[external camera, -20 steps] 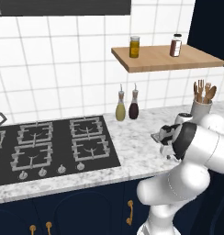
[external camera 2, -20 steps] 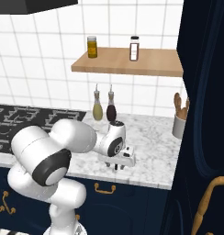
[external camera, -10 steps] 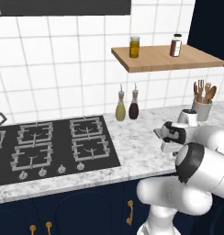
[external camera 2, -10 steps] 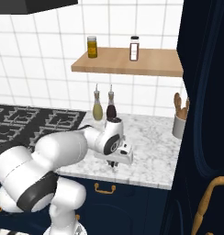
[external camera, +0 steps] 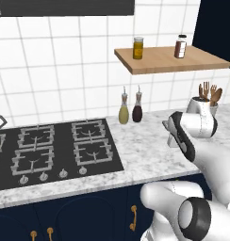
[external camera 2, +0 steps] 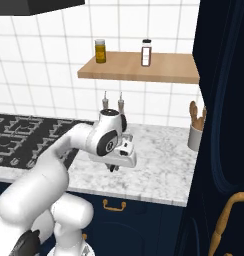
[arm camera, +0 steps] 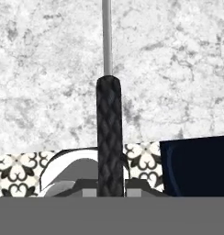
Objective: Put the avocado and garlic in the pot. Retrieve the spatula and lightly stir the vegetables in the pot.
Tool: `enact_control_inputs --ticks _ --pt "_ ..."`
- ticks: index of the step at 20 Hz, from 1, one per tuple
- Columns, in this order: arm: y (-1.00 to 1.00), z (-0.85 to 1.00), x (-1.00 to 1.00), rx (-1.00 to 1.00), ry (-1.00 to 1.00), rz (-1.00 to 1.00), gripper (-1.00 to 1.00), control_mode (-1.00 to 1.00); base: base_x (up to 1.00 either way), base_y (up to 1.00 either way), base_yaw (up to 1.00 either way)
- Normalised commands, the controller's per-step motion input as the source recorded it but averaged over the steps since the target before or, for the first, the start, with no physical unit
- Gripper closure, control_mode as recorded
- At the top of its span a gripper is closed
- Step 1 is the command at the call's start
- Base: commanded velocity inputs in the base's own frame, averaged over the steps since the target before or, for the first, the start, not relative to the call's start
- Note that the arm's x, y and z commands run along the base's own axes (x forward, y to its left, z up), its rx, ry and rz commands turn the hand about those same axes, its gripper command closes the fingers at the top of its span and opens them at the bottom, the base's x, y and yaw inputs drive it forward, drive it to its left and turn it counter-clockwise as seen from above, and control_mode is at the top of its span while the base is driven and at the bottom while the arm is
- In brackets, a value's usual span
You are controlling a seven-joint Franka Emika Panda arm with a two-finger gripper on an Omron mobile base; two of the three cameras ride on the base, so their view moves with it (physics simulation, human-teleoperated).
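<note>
The end effector [arm camera: 110,190] is closed tight on the black handle of the spatula [arm camera: 109,137]. It is held low over the marble counter [arm camera: 178,69], ready for stirring.

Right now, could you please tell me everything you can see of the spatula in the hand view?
The spatula shows a black handle with a woven, quilted-looking texture, running straight up the middle of the hand view. A thin grey metal shaft continues from its top end toward the edge of the picture; the blade is out of frame. The gripper is shut on the handle's lower end, one finger on each side. Behind it lies the grey-white marble counter.
</note>
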Motion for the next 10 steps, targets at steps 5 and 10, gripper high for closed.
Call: enact_control_inputs --ticks 5,10 --pt "0.29 0.97 -0.66 0.03 0.14 0.01 1.00 -1.00 0.00 0.00 0.00" --pt "0.16 0.18 -0.49 0.01 0.06 0.00 1.00 1.00 -0.40 0.26 0.00"
